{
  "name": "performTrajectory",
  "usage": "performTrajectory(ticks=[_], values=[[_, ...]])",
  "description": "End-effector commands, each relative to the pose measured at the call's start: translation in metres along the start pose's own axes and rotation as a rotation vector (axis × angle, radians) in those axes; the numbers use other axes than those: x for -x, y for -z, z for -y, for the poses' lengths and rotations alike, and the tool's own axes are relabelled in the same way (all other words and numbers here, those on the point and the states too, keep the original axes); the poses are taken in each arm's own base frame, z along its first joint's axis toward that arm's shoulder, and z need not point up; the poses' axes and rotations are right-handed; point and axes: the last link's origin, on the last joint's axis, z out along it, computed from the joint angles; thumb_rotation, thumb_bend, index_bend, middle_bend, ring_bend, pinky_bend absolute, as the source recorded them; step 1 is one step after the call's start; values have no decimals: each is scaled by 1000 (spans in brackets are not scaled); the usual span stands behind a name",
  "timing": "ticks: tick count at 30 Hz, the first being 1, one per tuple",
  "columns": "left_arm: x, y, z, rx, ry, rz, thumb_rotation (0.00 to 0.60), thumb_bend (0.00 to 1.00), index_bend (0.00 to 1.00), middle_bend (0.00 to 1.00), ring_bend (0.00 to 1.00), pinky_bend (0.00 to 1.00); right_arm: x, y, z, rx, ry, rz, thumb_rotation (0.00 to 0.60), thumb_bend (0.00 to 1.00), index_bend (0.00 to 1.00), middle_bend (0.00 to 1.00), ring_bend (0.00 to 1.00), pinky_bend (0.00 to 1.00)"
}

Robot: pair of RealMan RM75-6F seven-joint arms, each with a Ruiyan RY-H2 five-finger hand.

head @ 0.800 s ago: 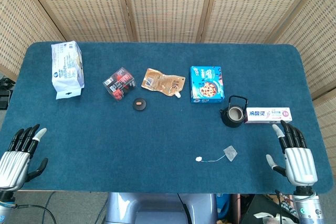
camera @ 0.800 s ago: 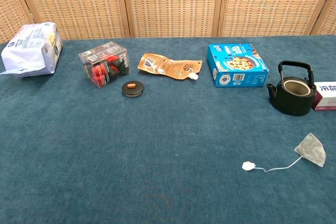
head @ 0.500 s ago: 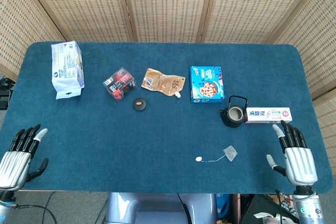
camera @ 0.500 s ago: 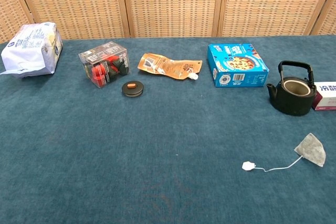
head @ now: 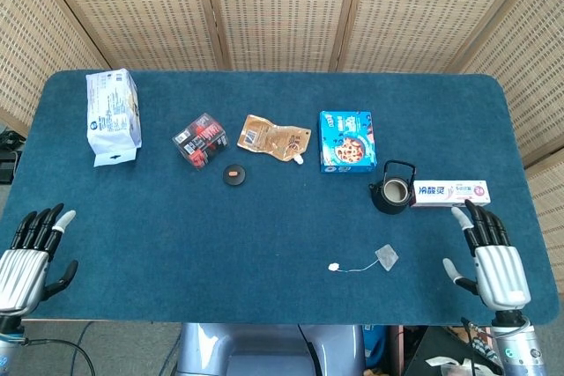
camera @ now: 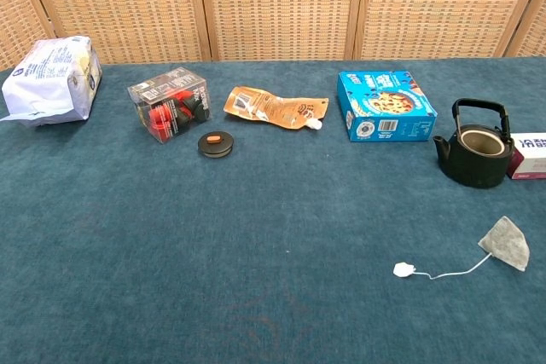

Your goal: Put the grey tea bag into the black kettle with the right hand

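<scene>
The grey tea bag [head: 386,257] [camera: 504,243] lies flat on the blue table, its white string trailing left to a small white tag [head: 335,266] [camera: 403,270]. The black kettle [head: 392,188] [camera: 472,154] stands lidless behind it, handle upright. Its round black lid [head: 233,175] [camera: 216,143] lies far to the left. My right hand [head: 489,257] hovers open at the table's near right corner, to the right of the tea bag, holding nothing. At the near left edge my left hand [head: 26,257] is open too. Neither hand shows in the chest view.
A white toothpaste box [head: 449,192] lies just right of the kettle. A blue cookie box [head: 347,140], an orange pouch [head: 275,137], a clear box of red items [head: 201,139] and a white bag [head: 113,116] stretch across the far half.
My right hand has crept slightly forward and left toward the toothpaste box. My left hand has drifted a little forward and left. No object has moved.
</scene>
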Motion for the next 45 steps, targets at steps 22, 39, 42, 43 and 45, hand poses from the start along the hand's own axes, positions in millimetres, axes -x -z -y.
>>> performTrajectory(ticks=[22,39,42,43,45], values=[[-9,-20,8,-12,-53,-21,600,408,0,0,0,0,25,-47,95,-425,-20,259,600,341,133,487,491,598],[-3,-29,10,-19,-59,13,600,408,0,0,0,0,74,-71,125,-468,48,355,600,338,244,715,736,810],[-2,-29,10,-19,-60,16,600,408,0,0,0,0,80,-74,128,-475,66,366,600,339,287,767,792,861],[-2,-29,10,-19,-60,16,600,408,0,0,0,0,83,-74,129,-477,69,373,600,338,300,783,807,876],[-1,-29,10,-18,-59,16,600,408,0,0,0,0,89,-75,131,-482,79,392,600,338,324,803,826,896]])
